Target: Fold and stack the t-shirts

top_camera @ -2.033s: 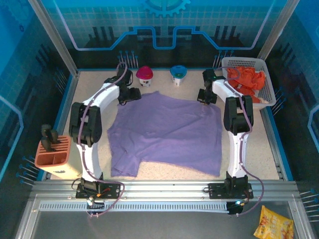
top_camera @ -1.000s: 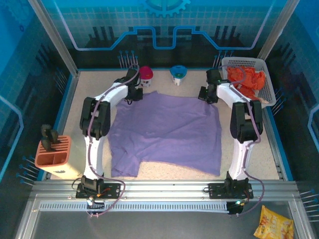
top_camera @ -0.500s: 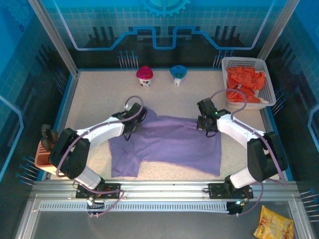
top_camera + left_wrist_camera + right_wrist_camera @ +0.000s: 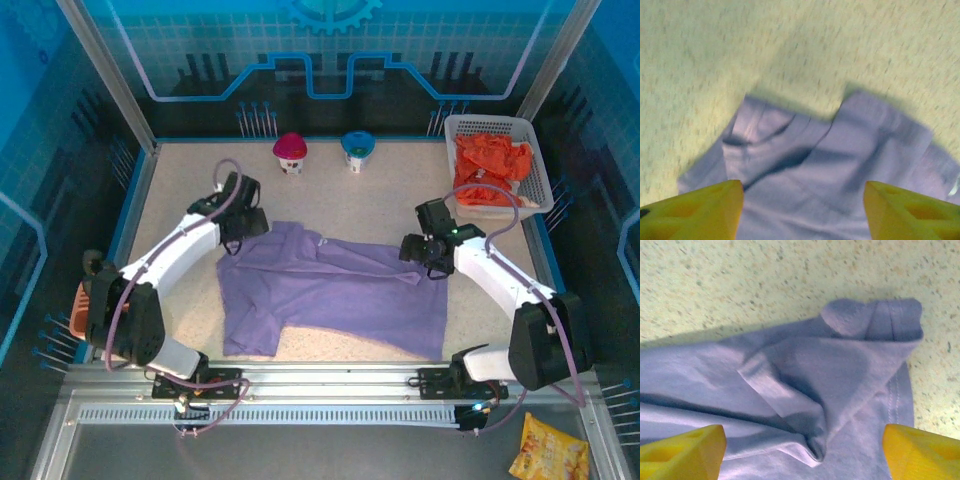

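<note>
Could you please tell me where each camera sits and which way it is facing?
Top external: above and behind the arm bases, looking down on the table; both arms, left gripper and right gripper at the lavender t-shirt.
Left wrist: on the left arm, facing down at the shirt's rumpled edge; yellow fingertips at bottom corners.
Right wrist: on the right arm, facing down at a folded-over corner; yellow fingertips likewise.
Shared: all three see that t-shirt.

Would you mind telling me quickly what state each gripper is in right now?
Left gripper: open, holding nothing, fingers spread over the purple shirt.
Right gripper: open, holding nothing, fingers spread over the same shirt.
</note>
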